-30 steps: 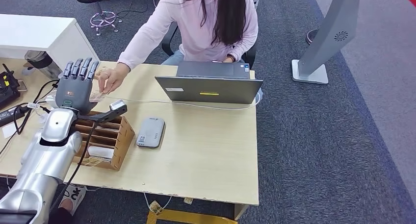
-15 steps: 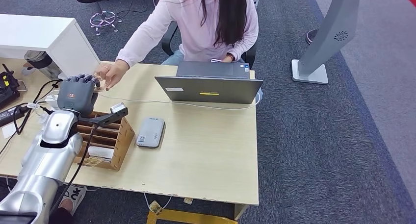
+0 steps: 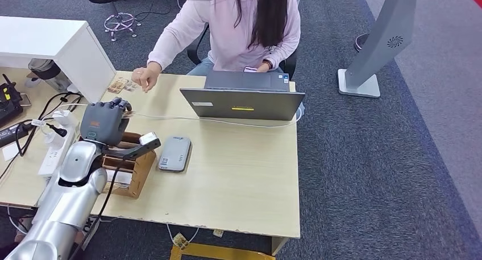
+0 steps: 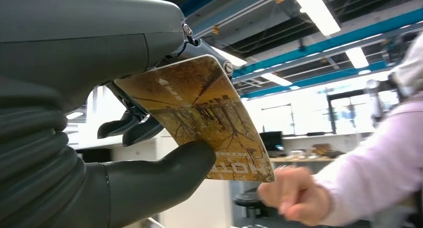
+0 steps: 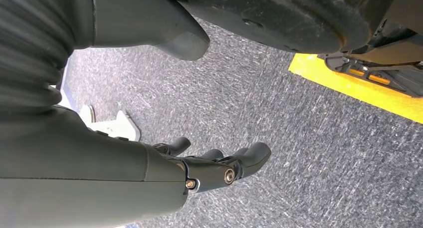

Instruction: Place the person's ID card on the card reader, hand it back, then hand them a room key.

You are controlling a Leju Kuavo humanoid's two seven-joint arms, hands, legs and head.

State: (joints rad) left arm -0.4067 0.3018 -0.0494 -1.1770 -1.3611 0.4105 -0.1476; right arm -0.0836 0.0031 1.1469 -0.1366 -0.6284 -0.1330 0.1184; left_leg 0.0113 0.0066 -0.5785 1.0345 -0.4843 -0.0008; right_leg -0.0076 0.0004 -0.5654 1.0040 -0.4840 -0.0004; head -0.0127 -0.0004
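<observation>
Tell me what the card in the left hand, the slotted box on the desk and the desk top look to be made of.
Card: likely glossy plastic, thin and stiff, with a printed amber picture and a sheen.
Slotted box: apparently unpainted wood or plywood, brown with thin flat dividers.
Desk top: probably pale wood-look laminate, matte, with faint even grain.
The left hand holds the card.

Grey carpet floor (image 3: pixel 352 157), light wood desk (image 3: pixel 239 186), white cabinet (image 3: pixel 45 38).
</observation>
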